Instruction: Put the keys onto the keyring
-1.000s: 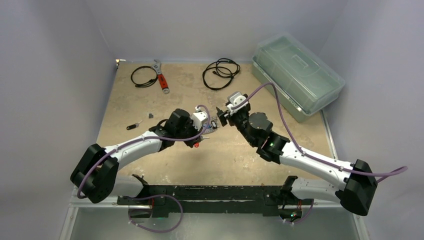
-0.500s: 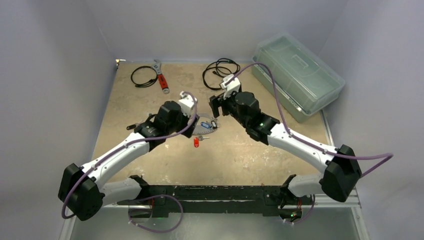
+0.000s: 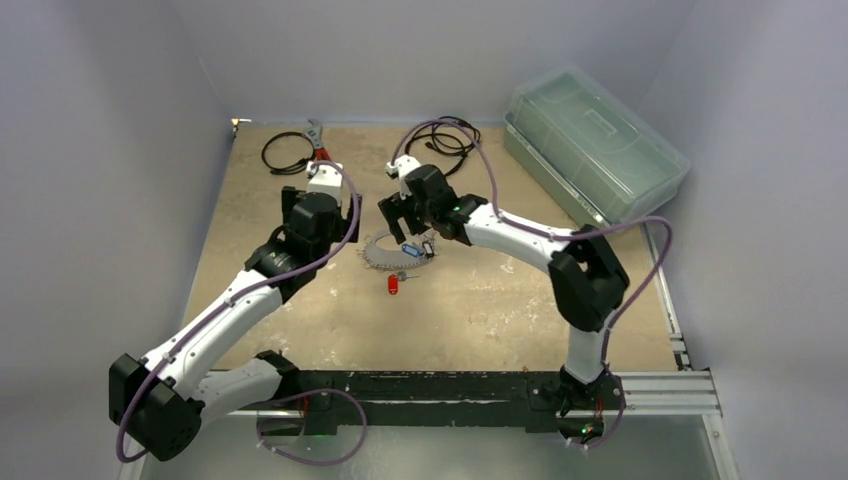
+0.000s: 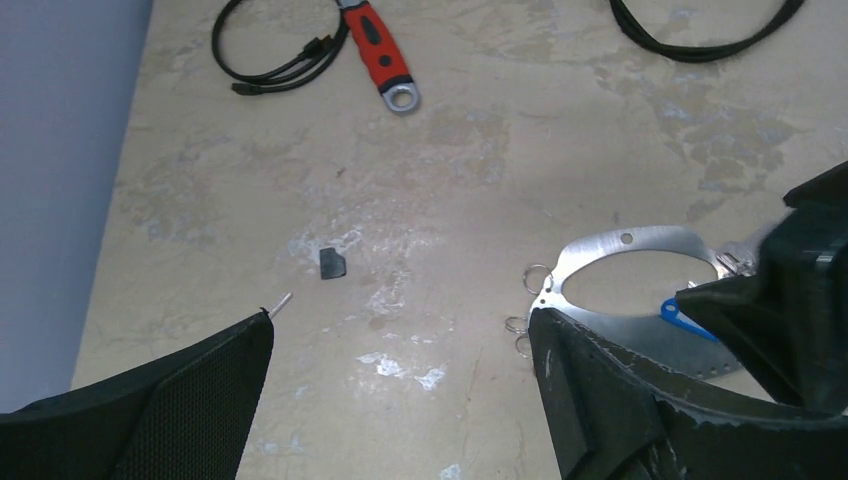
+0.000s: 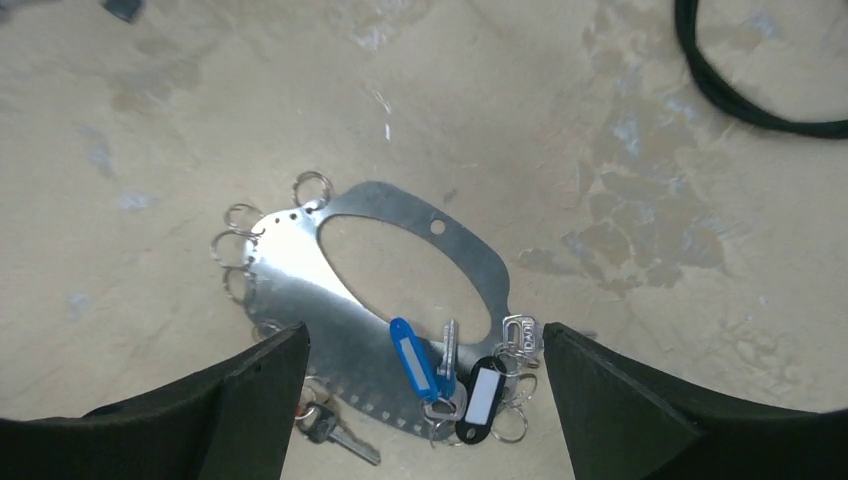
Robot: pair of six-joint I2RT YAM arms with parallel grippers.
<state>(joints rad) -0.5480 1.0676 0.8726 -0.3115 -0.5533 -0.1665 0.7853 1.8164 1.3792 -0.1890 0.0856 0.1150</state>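
Over the table (image 3: pixel 480 300), the left claw (image 4: pixel 400 330) and right claw (image 5: pixel 425 335) gaped open and empty — the right above the keyring (image 5: pixel 300 260), lying flat mid-table. The blue key (image 5: pixel 412 358) and black key (image 5: pixel 480 395) sat at its edge; the red key (image 3: pixel 393 285) just beside.

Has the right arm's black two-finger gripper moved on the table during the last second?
Yes. The right gripper has shifted left, farther from the clear lidded plastic box, which has stayed in place.

Open tabletop (image 3: pixel 480 300) near keyring (image 5: pixel 295 270); wrench (image 4: pixel 380 45), cables (image 3: pixel 285 152) far edge; box (image 3: pixel 595 150) right.
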